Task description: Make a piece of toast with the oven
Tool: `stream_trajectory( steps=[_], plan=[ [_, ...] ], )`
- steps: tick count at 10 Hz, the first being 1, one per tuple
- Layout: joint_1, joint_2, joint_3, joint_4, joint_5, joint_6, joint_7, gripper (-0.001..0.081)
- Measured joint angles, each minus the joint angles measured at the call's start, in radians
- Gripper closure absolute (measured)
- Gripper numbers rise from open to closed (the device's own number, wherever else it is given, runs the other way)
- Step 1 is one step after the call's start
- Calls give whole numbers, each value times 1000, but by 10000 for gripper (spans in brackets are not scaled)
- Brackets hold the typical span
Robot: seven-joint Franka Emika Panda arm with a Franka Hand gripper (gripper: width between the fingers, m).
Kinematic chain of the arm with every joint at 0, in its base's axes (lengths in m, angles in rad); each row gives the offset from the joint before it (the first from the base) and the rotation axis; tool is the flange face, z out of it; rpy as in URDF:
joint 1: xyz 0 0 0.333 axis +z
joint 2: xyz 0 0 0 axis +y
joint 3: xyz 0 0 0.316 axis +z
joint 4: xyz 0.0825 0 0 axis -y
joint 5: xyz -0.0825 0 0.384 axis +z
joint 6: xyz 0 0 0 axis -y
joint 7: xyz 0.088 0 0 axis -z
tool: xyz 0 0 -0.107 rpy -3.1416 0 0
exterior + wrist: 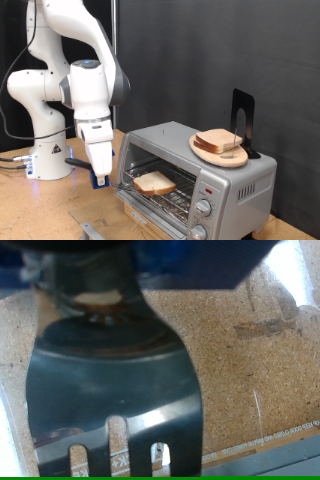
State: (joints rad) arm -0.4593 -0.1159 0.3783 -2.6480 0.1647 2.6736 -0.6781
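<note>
Your tool (pixel 101 180) sits just left of the oven (pixel 195 180), clamped on a spatula (pixel 112 390) above the worktop (pixel 40 210). The toast (pixel 154 182) lies on the oven's rack.

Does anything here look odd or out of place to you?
The wooden plate of bread slices sits on top of the oven, an unusual perch. Otherwise nothing stands out: one slice lies on the rack, and the end effector holds a spatula.

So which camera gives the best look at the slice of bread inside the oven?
The exterior view: the slice of bread lies in plain sight on the rack inside the open oven. The wrist view shows none of it; a dark slotted spatula fills that picture.
</note>
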Motion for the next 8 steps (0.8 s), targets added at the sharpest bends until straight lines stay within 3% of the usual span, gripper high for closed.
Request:
stream_trajectory(
  steps=[5,8],
  plan=[
    [11,-24,0,0,109,2,-67,406],
    [16,-33,12,-1,115,0,-66,406]
  ],
)
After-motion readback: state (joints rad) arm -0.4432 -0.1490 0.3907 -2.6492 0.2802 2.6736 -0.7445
